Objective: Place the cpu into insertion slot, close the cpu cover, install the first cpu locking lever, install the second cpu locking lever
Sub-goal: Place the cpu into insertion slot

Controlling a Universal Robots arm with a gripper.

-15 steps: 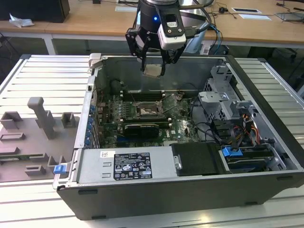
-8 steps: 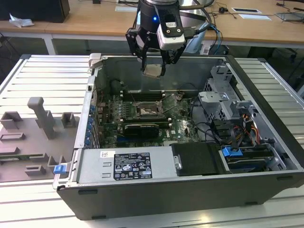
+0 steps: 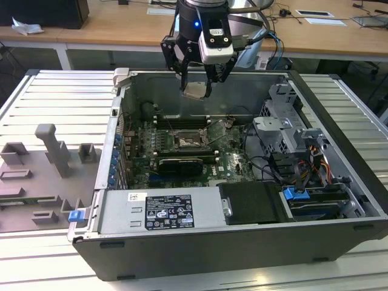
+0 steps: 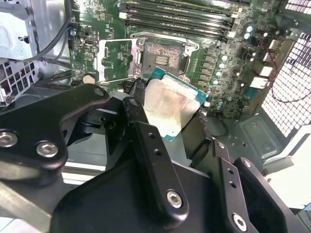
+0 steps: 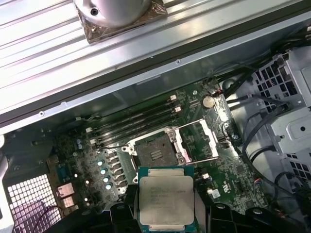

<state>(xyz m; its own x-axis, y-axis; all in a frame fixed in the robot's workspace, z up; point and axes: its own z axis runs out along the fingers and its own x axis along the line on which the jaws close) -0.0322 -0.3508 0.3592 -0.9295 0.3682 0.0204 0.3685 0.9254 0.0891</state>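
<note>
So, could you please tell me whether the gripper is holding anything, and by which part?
The gripper holds the cpu by two opposite edges, pinched between its fingers. The chip's metal top is left bare, and it is not yet in the insertion slot.

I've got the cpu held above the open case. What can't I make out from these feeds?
1. cpu underside: turned away in both wrist views.
2. insertion slot near edge: behind the cpu in the second wrist view.
3. Its contacts: too small in the exterior view.
4. gripper contact on the cpu: lost among dark shapes at the picture's edge in the first wrist view.
</note>
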